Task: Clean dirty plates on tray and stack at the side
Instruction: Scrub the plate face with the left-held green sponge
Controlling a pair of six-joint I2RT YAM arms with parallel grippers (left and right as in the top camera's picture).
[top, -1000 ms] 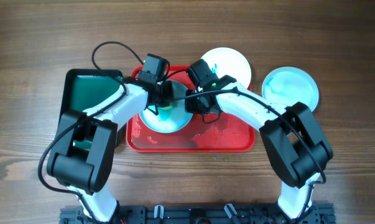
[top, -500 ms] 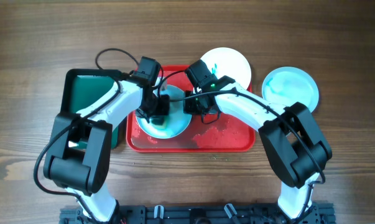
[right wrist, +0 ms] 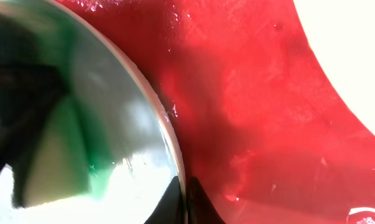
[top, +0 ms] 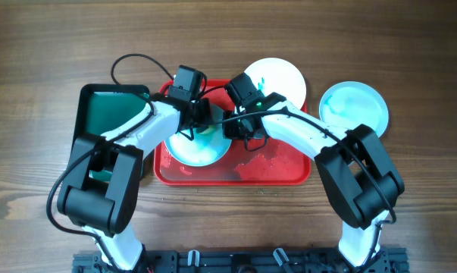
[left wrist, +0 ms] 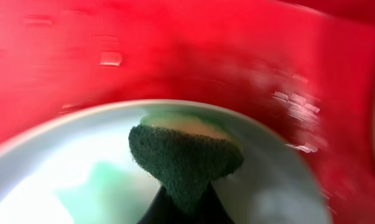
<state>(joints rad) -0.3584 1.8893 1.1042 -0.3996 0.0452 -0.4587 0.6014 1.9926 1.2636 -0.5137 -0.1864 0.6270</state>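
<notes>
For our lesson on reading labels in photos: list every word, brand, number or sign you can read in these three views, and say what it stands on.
None: no text, number or sign can be read in any view.
The red tray, the plate on it, the white plate, the aqua plate, the green sponge and the dark green tray show no print.
The left wrist view is motion-blurred.

Overhead looks straight down; both wrist views sit close on the same plate [top: 203,152].
</notes>
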